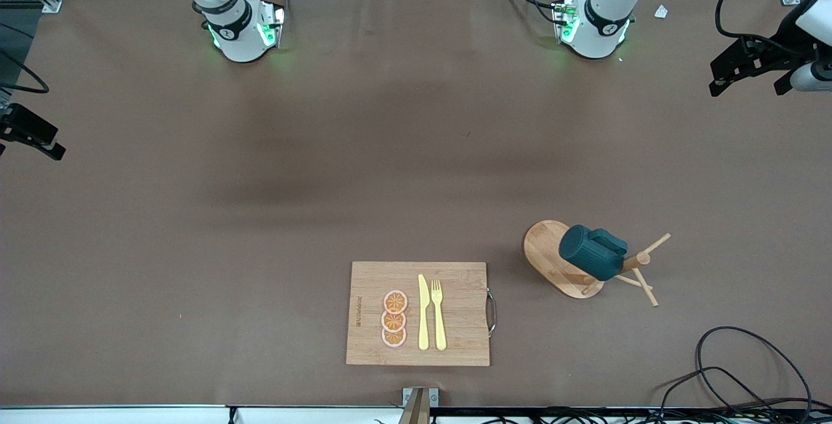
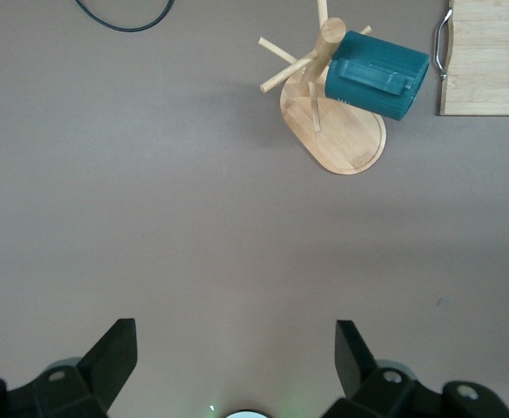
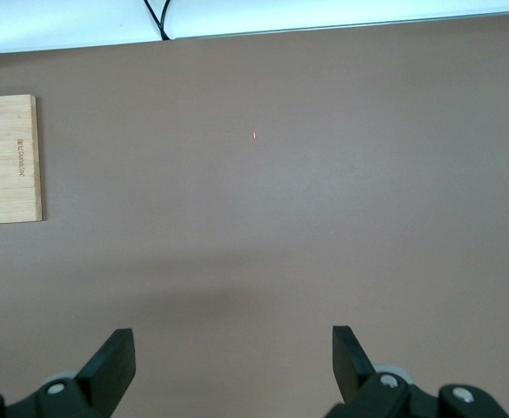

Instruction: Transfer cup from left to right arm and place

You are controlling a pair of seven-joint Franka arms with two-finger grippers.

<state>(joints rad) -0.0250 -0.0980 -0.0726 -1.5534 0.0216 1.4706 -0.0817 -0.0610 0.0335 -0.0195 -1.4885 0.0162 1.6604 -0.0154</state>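
The cup, a dark teal ribbed mug, hangs on its side from a peg of a wooden mug stand toward the left arm's end of the table. It also shows in the left wrist view, on the stand. My left gripper is open and empty, high over bare table and well apart from the cup; it shows at the edge of the front view. My right gripper is open and empty over bare table at the right arm's end.
A wooden cutting board with a metal handle lies beside the stand, near the table's front edge. It carries three orange slices, a yellow knife and a yellow fork. Black cables lie at the front corner past the stand.
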